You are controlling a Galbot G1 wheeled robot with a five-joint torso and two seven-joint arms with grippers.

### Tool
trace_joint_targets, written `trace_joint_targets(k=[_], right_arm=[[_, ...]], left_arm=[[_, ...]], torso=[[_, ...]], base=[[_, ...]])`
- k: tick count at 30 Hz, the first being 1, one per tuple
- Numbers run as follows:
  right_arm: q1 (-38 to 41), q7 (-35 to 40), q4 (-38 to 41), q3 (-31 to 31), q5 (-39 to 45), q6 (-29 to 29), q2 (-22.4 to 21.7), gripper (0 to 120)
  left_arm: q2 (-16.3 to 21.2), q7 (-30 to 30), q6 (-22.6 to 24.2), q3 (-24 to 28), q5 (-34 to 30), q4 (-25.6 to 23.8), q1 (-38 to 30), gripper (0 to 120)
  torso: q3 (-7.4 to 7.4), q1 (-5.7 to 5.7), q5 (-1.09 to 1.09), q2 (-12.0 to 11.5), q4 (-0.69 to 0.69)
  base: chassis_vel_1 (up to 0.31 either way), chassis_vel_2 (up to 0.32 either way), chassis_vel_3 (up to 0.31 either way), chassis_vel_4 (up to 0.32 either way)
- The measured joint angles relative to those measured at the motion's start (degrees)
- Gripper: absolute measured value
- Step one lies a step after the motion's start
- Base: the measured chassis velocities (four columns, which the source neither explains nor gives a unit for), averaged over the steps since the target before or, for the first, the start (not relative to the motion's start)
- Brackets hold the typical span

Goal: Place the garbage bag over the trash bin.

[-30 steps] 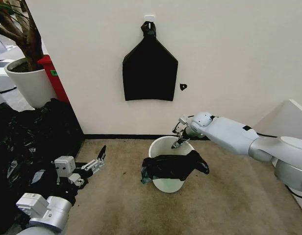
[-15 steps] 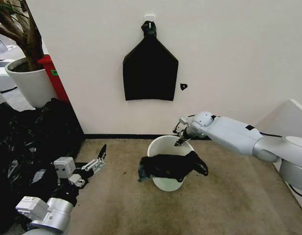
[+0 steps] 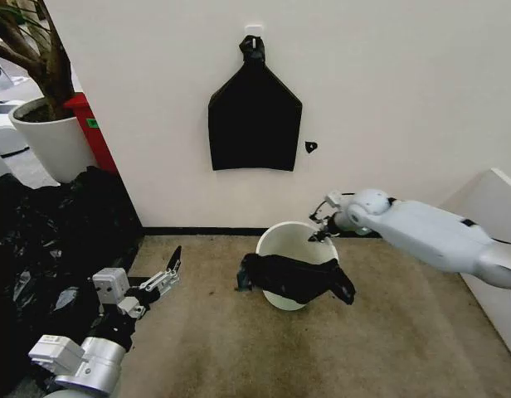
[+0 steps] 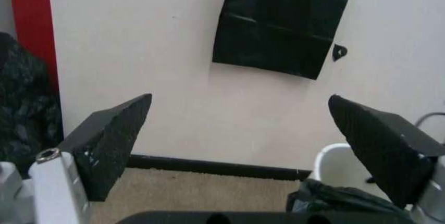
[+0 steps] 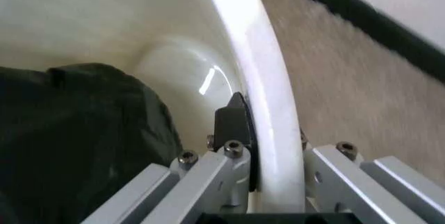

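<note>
- The trash bin (image 3: 282,249) stands on the carpet floor (image 3: 388,340) in the lower middle of the head view, close to the white wall (image 3: 388,99); it tilts, its open mouth turned up and toward the camera.
- The garbage bag (image 3: 297,278) lies bunched across the near rim of the trash bin, draped over the front edge, with one end hanging at the bin's left side and the other at its right. It does not line the bin: the far half of the rim is bare.
- The right gripper (image 3: 319,231) reaches in from the right of the frame to the far right part of the rim. In the right wrist view the right gripper (image 5: 268,148) is clamped on the white rim (image 5: 268,88), 1 dark finger pad (image 5: 233,122) inside the wall and the other finger outside it.
- That same view shows the garbage bag (image 5: 76,135) as a dark mass inside the trash bin, beside the inner finger, apart from it.
- The left gripper (image 3: 167,269) hangs low in the lower left of the head view, above the carpet and well apart from the trash bin, with its fingers spread wide and nothing between them.
- In the left wrist view the 2 black fingers (image 4: 114,140) stand far apart, and the trash bin (image 4: 337,166) and a fold of the garbage bag (image 4: 334,200) sit at the lower right.
- A flat black bag (image 3: 254,116) hangs on the wall above the bin.
- A heap of black plastic film (image 3: 48,240) lies at the left, beside a white plant pot (image 3: 52,141).
</note>
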Motion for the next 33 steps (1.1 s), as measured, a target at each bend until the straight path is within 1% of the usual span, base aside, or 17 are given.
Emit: trace_joint_targets(k=[2,4,6,7,8,12,13,14,16,17,19,21,22,24,25,27,33], right_arm=[[-1.37,3.20,1.72,1.75,2.63,-0.01,-1.29,0],[-3.92,10.15,4.47,4.85,7.95,0.00,-2.89,0],[-7.01,19.90,8.11,9.46,16.04,-0.02,-4.21,0],[-11.55,33.53,13.54,17.27,27.45,0.02,-5.21,0],[-13.99,39.76,15.97,21.01,31.96,0.07,-5.50,0],[-18.91,51.35,21.22,27.75,39.59,0.12,-6.05,0],[-21.19,58.44,24.23,30.51,43.10,0.18,-6.26,0],[-22.08,61.78,25.57,31.53,44.74,0.42,-6.29,0],[-24.69,75.64,30.88,35.00,51.74,5.01,-5.46,0],[-24.69,75.64,30.88,35.00,51.74,5.01,-5.46,0],[-25.13,82.36,32.84,35.97,54.22,8.42,-4.47,0],[-25.64,90.88,34.96,37.33,57.01,14.95,-1.95,0],[-25.71,91.46,35.09,37.42,57.16,15.39,-1.68,0],[-26.71,96.69,35.92,37.99,57.42,20.35,1.25,0],[-26.71,96.69,35.92,37.99,57.42,20.35,1.25,0],[-28.12,98.83,35.97,38.41,55.42,24.49,3.76,0],[-35.18,99.07,36.68,44.04,52.40,29.36,8.51,0]], left_arm=[[-0.06,0.05,-0.02,-0.01,0.05,-0.13,0.12,100],[-0.12,0.10,-0.04,-0.06,0.08,-0.20,0.20,100],[-0.19,0.10,-0.05,-0.14,0.10,-0.22,0.20,100],[-0.28,0.18,-0.06,-0.17,0.10,-0.24,0.09,100],[-0.29,0.22,-0.06,-0.16,0.11,-0.24,0.05,100],[-0.32,0.27,-0.06,-0.07,0.19,-0.25,-0.03,100],[-0.37,0.30,-0.06,-0.01,0.23,-0.26,-0.04,100],[-0.42,0.32,-0.06,0.01,0.26,-0.26,-0.04,100],[-0.72,0.45,-0.14,0.12,0.47,-0.27,0.14,100],[-0.72,0.45,-0.14,0.12,0.47,-0.27,0.14,100],[-1.02,0.57,-0.24,0.21,0.69,-0.27,0.32,100],[-1.48,0.85,-0.61,0.49,1.22,-0.28,0.61,100],[-1.52,0.89,-0.64,0.53,1.26,-0.28,0.62,100],[-1.79,1.11,-0.96,1.01,1.72,-0.29,0.82,100],[-1.79,1.11,-0.96,1.01,1.72,-0.29,0.82,100],[-1.78,1.22,-1.13,1.37,1.98,-0.29,0.88,100],[-0.75,1.58,-1.46,2.10,2.65,-0.30,0.55,100]], torso=[[0.00,0.00,-0.01,0.01,-0.01],[-0.01,0.00,-0.03,0.01,-0.01],[0.00,0.00,0.01,0.00,-0.01],[-0.01,0.00,-0.04,0.01,0.02],[-0.01,0.00,-0.08,0.01,0.05],[0.00,0.00,0.01,0.01,0.04],[-0.01,0.00,-0.04,0.02,0.01],[-0.01,0.00,-0.07,0.01,0.01],[-0.01,0.00,-0.02,0.02,-0.01],[-0.01,0.00,-0.02,0.02,-0.01],[-0.01,0.00,-0.06,0.01,0.02],[0.00,0.00,-0.07,0.01,0.03],[0.00,0.00,-0.06,0.01,0.03],[0.00,0.00,-0.04,0.01,0.03],[0.00,0.00,-0.04,0.01,0.03],[0.00,0.00,-0.05,0.01,0.04],[0.00,0.00,-0.05,0.01,0.01]], base=[[0.000,0.000,0.000,0.000],[0.000,0.000,0.000,0.000],[0.000,0.000,0.000,0.000],[0.000,0.000,0.000,0.000],[0.000,0.000,0.000,0.000],[0.000,0.000,0.000,0.000],[0.000,0.000,0.000,0.000],[0.000,0.000,0.000,0.000],[0.000,0.000,0.000,0.000],[0.000,0.000,0.000,0.000],[0.000,0.000,0.000,0.000],[0.000,0.000,0.000,0.000],[0.000,0.000,0.000,0.000],[0.000,0.000,0.000,0.000],[0.000,0.000,0.000,0.000],[0.000,0.000,0.000,0.000],[0.000,0.000,0.000,0.000]])
